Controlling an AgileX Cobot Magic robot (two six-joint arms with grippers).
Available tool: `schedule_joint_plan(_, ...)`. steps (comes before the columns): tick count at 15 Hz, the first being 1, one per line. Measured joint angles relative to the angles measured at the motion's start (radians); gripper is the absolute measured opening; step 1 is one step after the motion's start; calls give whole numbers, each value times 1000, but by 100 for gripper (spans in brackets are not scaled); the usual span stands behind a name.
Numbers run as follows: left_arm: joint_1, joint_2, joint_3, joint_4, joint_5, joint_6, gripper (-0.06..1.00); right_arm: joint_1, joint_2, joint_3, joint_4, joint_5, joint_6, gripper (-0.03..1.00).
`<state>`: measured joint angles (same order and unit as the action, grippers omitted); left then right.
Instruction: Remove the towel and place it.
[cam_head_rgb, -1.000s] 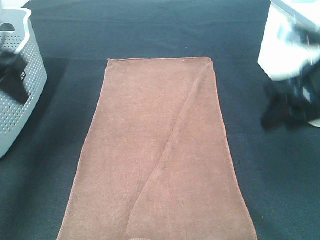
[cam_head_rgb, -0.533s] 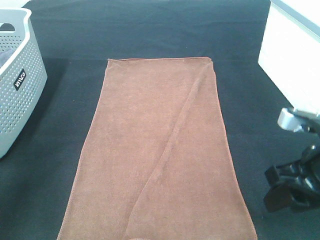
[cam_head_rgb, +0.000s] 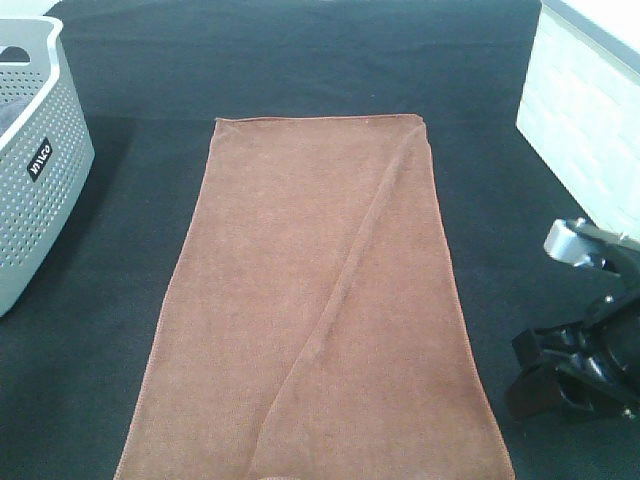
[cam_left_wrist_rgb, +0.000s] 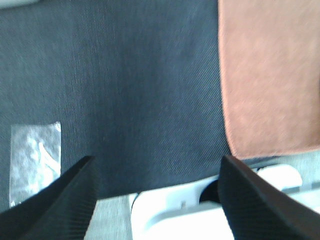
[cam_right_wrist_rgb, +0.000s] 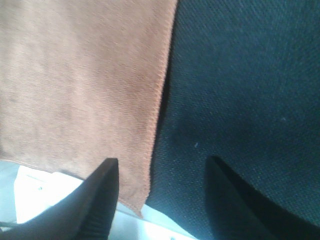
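Observation:
The rust-brown towel lies spread flat on the black table cloth, running from the middle of the table to its near edge, with a diagonal crease across it. My right gripper sits low at the near right, just off the towel's right hem. It is open and holds nothing. In the right wrist view the towel's hem runs between the spread fingers of that gripper. My left gripper is out of the high view. Its wrist view shows it open over bare black cloth, with the towel's corner off to one side.
A grey perforated basket stands at the far left edge. A white block fills the far right corner. A patch of clear tape is stuck on the black cloth near the left gripper.
The right arm swung from the far right down to the near right beside the towel. The left arm, earlier over the basket, has left the high view. The towel has not moved.

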<state>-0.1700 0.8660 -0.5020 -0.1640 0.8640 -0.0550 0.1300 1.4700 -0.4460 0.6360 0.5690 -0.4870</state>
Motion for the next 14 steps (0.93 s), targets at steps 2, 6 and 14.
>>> schedule_joint_plan(2, 0, -56, 2, 0, 0, 0, 65, 0, 53, 1, 20, -4, -29, 50)
schedule_joint_plan(6, 0, -173, 2, 9, 0, 7, 65, 0, 82, 1, 118, -30, -123, 50)
schedule_joint_plan(14, 0, -596, -19, 183, 166, 22, 65, 183, 194, -1, 139, -148, -128, 49)
